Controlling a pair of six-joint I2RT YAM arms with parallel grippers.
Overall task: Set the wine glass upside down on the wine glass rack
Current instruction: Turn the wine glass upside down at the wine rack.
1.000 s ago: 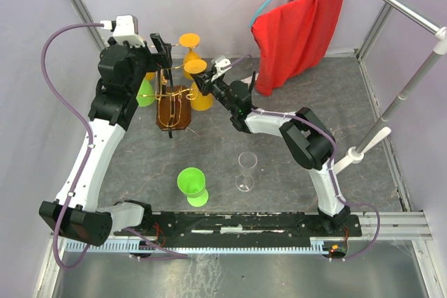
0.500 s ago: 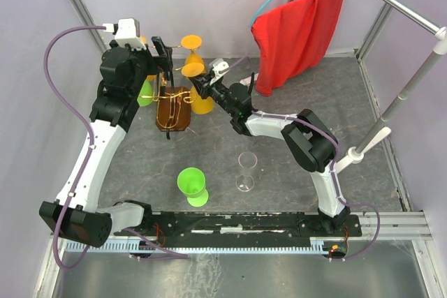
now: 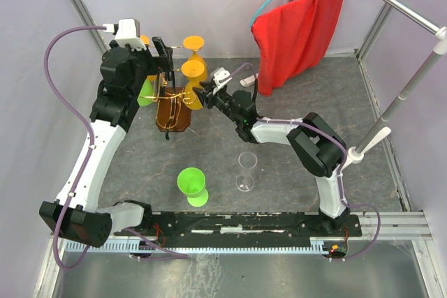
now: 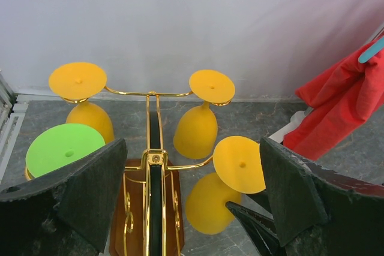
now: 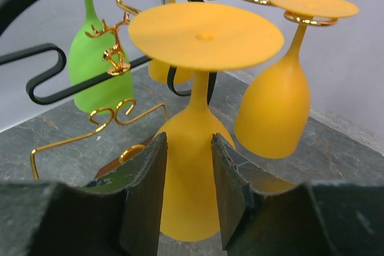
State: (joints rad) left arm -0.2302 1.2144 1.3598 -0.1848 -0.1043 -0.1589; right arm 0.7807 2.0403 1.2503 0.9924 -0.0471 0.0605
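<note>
The wine glass rack (image 4: 155, 166), gold wire arms on a brown base with a black loop handle, stands at the back left of the top view (image 3: 172, 108). My right gripper (image 5: 187, 147) is opening around the bowl of an upside-down orange wine glass (image 5: 191, 184), its foot (image 4: 240, 163) level with the end of a wire arm. The same glass shows in the top view (image 3: 195, 95), with the right gripper (image 3: 204, 93) beside the rack. My left gripper (image 4: 192, 154) is open and empty above the rack (image 3: 162, 50).
Two more orange glasses (image 4: 196, 131) (image 4: 90, 121) and a green one (image 4: 65, 148) hang upside down on the rack. A green glass (image 3: 191, 185) and a clear glass (image 3: 246, 171) stand on the table in front. A red cloth (image 3: 297, 33) hangs at the back right.
My right gripper has started to let go of the orange glass. My left gripper held almost still.
</note>
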